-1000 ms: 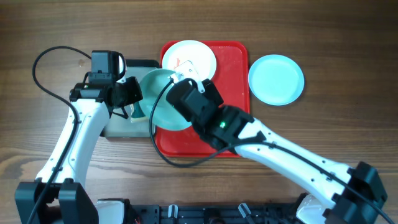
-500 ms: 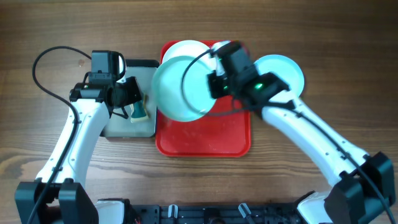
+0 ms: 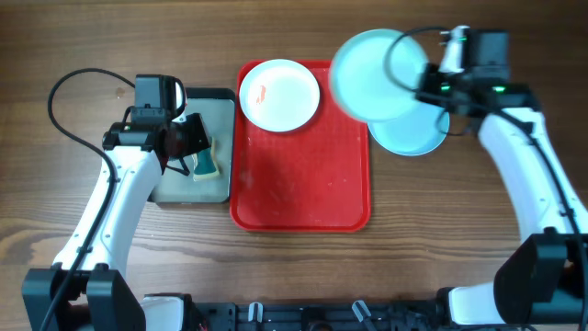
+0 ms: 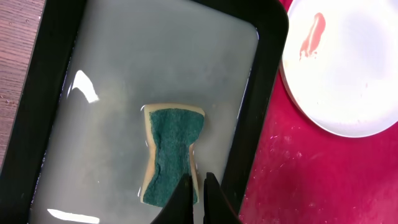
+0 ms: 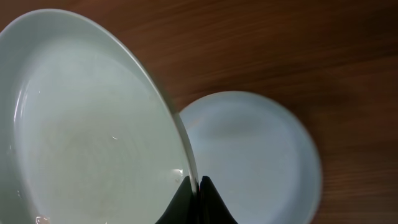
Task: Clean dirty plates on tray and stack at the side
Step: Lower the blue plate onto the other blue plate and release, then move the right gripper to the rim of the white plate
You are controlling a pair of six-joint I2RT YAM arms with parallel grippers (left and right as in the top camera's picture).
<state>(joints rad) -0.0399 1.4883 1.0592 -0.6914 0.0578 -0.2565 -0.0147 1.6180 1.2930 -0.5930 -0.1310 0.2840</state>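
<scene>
With the right pincer (image 5: 193,185) clamped on its rim, the held turquoise plate (image 3: 377,74) hangs clear of the surface (image 3: 441,239) at the upper right of the overhead frame. There it overlaps the upper right corner of the red tray (image 3: 303,184) and part of the second turquoise plate (image 3: 413,138).

- Held plate: round, shallow, pale turquoise. In the right wrist view it is tilted, the inner face is smooth with a few small glints, and I see no smears on it.
- Second turquoise plate: flat on the wood just right of the tray, same look. The visible part is clean.
- White plate (image 3: 280,95): sits in the upper left corner of the red tray, with one orange-red smear (image 4: 313,34) left of centre.
- Red tray: bright red, rounded corners, raised rim. The rest of its floor is bare with faint scuffs.
- Left pincer (image 4: 197,186): fingertips pressed nearly together with nothing between them. It sits over the lower right end of the sponge (image 4: 171,152); it isn't touching it.
- Sponge: green top, yellow sides, pinched waist. It lies flat in cloudy liquid in the dark tray (image 4: 40,93), which butts against the red tray's left side.
</scene>
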